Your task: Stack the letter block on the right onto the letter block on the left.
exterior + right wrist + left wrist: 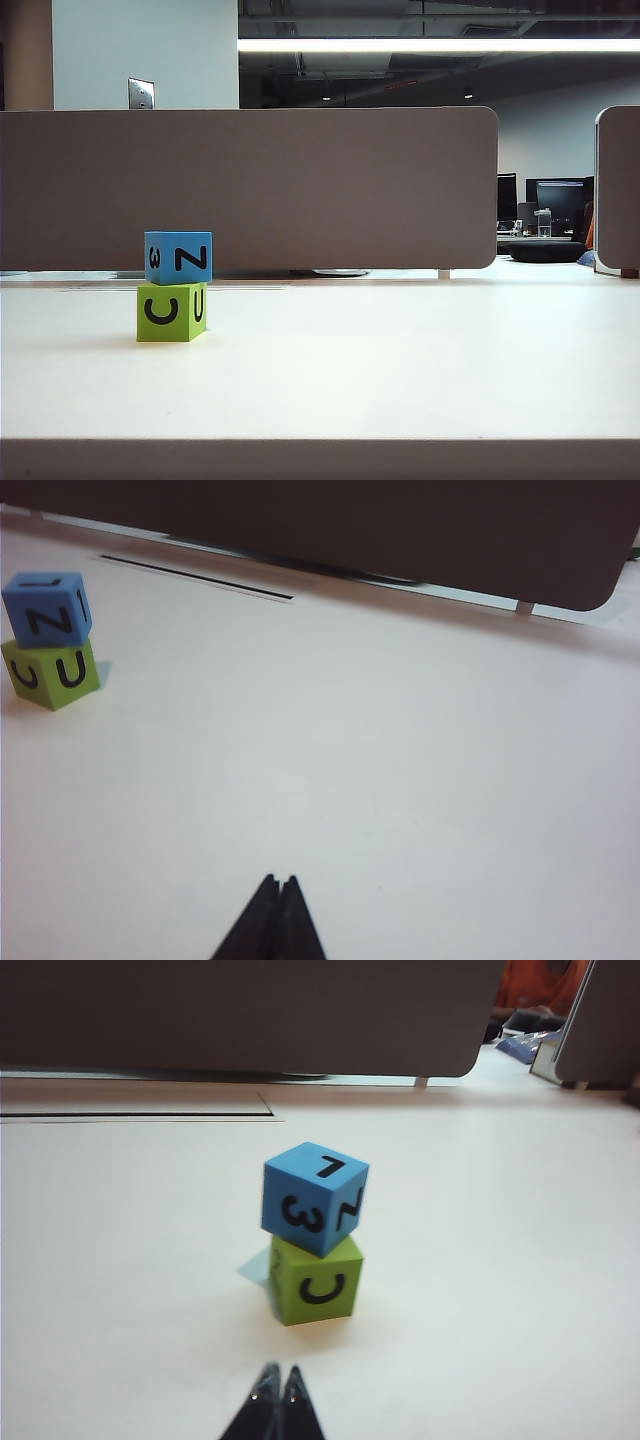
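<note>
A blue letter block rests on top of a green letter block at the left of the white table, slightly twisted against it. The left wrist view shows the blue block and the green block a short way beyond my left gripper, which is shut and empty. Far across the table from my right gripper, also shut and empty, the right wrist view shows the blue block on the green block. Neither gripper appears in the exterior view.
A grey partition panel runs along the table's far edge, with a second panel at the far right. A dark slot lies in the tabletop near the partition.
</note>
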Robot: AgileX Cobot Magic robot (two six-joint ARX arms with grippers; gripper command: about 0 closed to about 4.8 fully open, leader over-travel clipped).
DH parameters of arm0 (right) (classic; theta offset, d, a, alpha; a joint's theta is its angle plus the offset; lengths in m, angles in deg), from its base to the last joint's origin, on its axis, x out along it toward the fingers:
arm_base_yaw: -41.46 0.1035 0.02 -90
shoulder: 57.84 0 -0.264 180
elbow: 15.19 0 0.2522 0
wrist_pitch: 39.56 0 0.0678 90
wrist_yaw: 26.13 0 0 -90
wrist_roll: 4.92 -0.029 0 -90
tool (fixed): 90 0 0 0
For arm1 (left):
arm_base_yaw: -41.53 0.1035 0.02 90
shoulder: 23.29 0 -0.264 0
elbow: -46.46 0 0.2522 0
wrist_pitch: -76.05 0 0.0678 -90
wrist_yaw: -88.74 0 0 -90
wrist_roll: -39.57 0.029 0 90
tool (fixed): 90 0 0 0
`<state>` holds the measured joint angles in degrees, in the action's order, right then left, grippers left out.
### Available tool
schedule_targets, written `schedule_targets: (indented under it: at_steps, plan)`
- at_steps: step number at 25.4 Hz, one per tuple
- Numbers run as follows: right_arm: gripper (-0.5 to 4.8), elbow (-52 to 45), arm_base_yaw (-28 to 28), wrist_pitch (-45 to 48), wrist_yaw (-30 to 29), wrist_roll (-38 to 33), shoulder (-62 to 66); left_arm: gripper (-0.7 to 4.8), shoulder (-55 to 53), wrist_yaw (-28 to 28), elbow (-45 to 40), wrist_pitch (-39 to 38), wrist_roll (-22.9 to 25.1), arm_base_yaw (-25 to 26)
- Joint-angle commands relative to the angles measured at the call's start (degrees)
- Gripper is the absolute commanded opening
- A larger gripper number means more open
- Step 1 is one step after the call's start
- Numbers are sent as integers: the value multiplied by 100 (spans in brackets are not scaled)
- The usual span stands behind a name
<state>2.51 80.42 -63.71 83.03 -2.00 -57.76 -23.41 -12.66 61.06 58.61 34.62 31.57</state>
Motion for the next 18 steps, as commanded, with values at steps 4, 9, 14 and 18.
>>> schedule_targets:
  at_steps: [4,9,14,18]
  plan:
    - [-1,-385,-24,407,-238,42,24,-5,-4,278,28,68,155,-2]
    - [-1,-385,-87,459,229,529,26,-6,-4,271,-48,26,697,-2]
    - [-1,-385,-597,457,-61,474,37,-6,-4,286,-48,22,787,-2]
    - [-1,-385,-1222,490,-413,348,37,-5,-4,411,-48,17,796,-2]
